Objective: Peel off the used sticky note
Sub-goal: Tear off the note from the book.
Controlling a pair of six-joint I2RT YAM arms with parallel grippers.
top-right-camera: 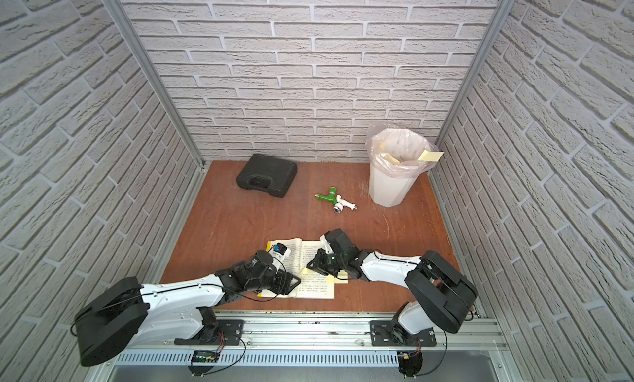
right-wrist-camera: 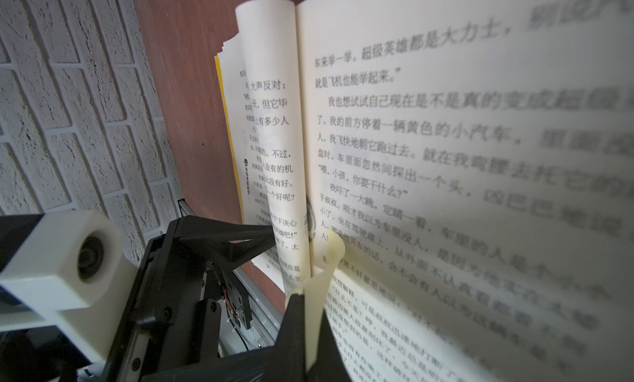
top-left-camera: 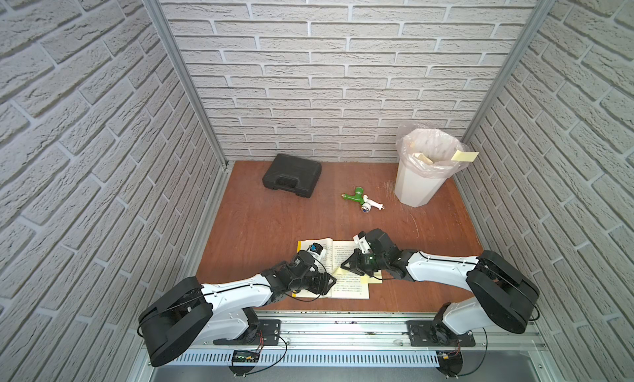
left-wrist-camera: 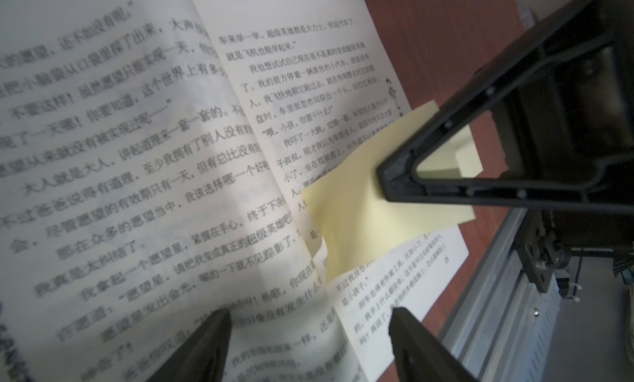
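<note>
The pale yellow paper sticky note (left-wrist-camera: 360, 219) sits on the right-hand page of an open white paperback book (top-left-camera: 348, 289) printed with Chinese text. One edge is stuck near the spine and the rest curls up off the page. The right gripper (right-wrist-camera: 308, 315) has its black fingers closed flat on the note's free edge, and the paper runs up between them in the right wrist view.

The left gripper (left-wrist-camera: 308, 315) hovers low over the book's spine near the bottom of the pages. Its two black fingers stand wide apart with nothing between them. They may be pressing on the paper, but the view is too blurred to be sure.

The book lies at the middle of the near edge of the reddish-brown wooden table (top-left-camera: 274, 226). A green and white plastic tap (top-left-camera: 360, 198) lies near the centre. A black plastic carry case (top-left-camera: 291, 179) rests by the far edge, left of the middle. A white bin with a clear liner (top-left-camera: 417, 188) stands in the far right corner, with another yellow note (top-left-camera: 465, 156) on its rim.
</note>
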